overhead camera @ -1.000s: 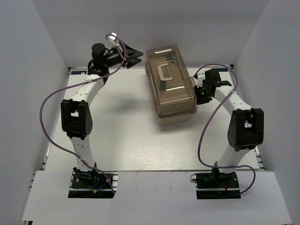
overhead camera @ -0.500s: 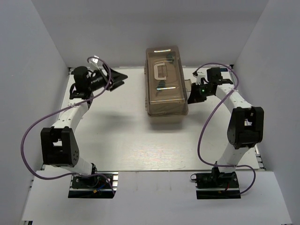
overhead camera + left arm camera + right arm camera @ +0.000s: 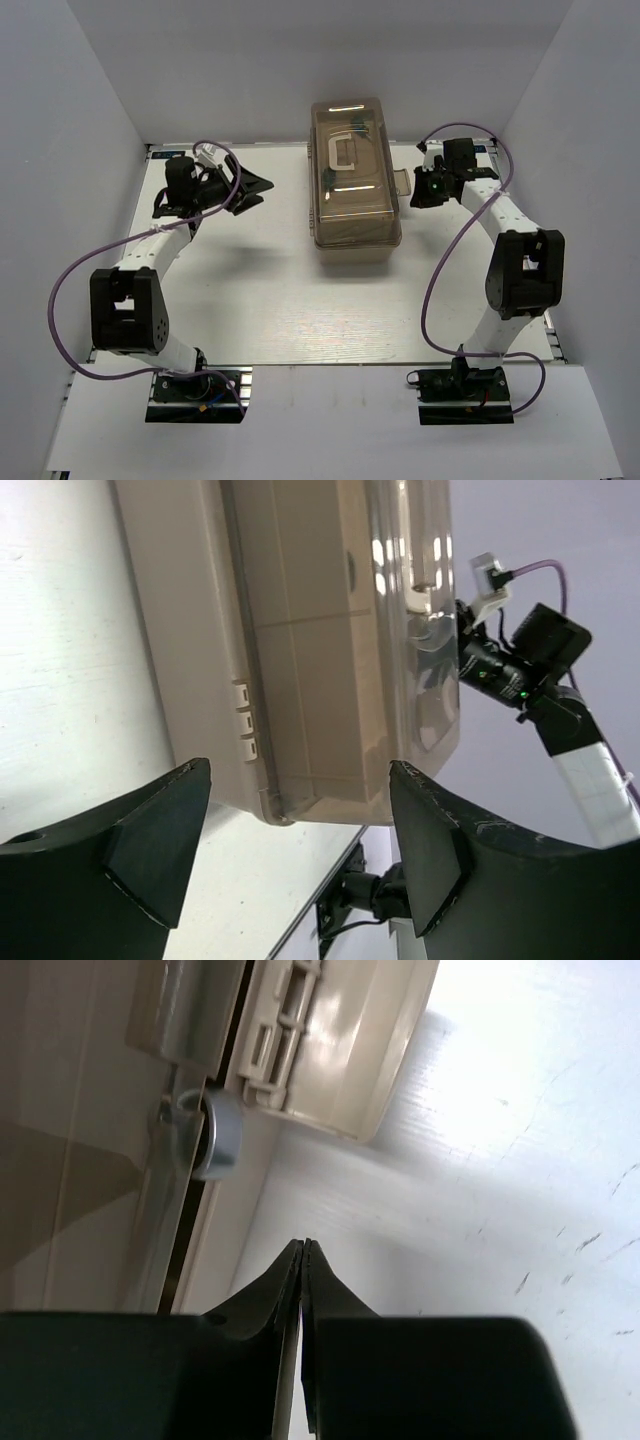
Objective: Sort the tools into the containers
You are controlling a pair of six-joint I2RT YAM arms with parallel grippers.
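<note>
Beige toolbox (image 3: pixel 356 200), jaws off both long edges

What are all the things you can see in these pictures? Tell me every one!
toolbox: one, beige, at the back middle of the table.
lid: one, see-through brown, on top of the toolbox; the dark shapes under it are too blurred to name.
handle: one, pale, lying on the lid.
latch flap: one, beige, sticking out of the toolbox's right side.
table: one, white, under everything.
cables: two, purple, one looping along each arm.
arms: two, white and black, bases at the near edge.
left end effector: one, black, open, left of the toolbox, not touching it.
right end effector: one, black, shut and empty, beside the latch flap.
</note>
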